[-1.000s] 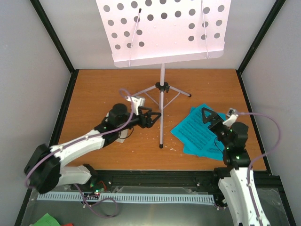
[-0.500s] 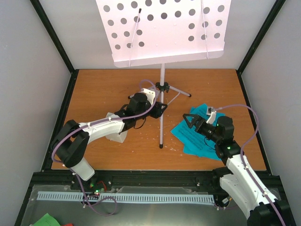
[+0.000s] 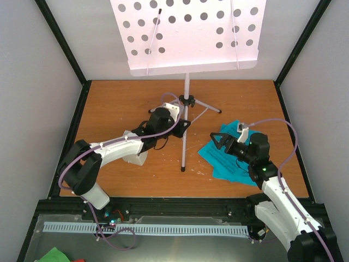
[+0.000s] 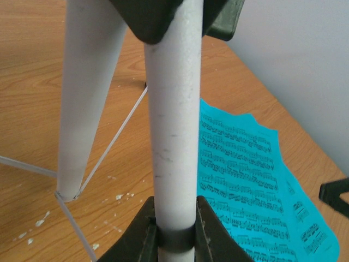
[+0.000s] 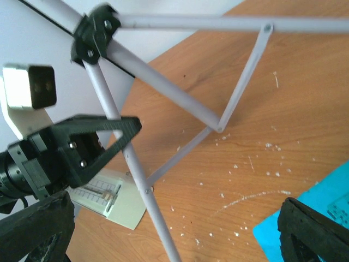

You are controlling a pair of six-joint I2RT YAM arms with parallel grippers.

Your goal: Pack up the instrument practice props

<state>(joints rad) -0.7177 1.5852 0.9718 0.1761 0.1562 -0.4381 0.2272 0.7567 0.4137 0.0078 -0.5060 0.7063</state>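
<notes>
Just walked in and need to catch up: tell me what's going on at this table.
The left pincer is shut on a lower tube of the pale lilac music stand, which stands upright on the table. The right pincer is open at the edge of the cyan sheet-music pages and holds nothing. The pages lie fanned out flat on the right side of the table. Nothing looks packed away yet.

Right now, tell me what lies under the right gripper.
Cyan music sheets lie on the table beneath the open right gripper. The right arm covers their near edge, so their number cannot be told.
</notes>
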